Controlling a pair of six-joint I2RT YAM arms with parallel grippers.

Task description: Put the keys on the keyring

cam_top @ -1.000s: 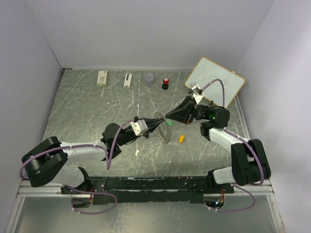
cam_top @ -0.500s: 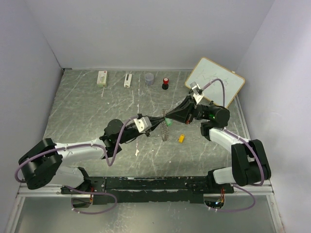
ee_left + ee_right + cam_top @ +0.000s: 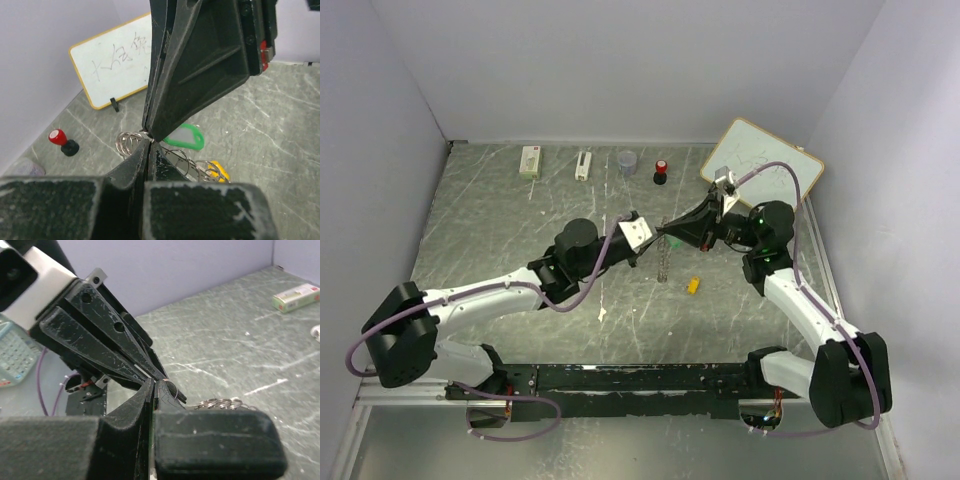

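Nearest me, the yellow key (image 3: 693,285) lies flat on the counter (image 3: 500,230), just right of the keyring (image 3: 664,263) and on its near side. The keyring hangs upright, so from overhead it is only a thin edge-on line. The left tool (image 3: 657,239) and right tool (image 3: 668,233) meet tip to tip at its top, each pinched together on the wire. The left wrist view shows the green key (image 3: 185,137), close against the ring's small loops. Well beyond the keyring stand the red-topped knob (image 3: 661,172) and the whiteboard (image 3: 765,165).
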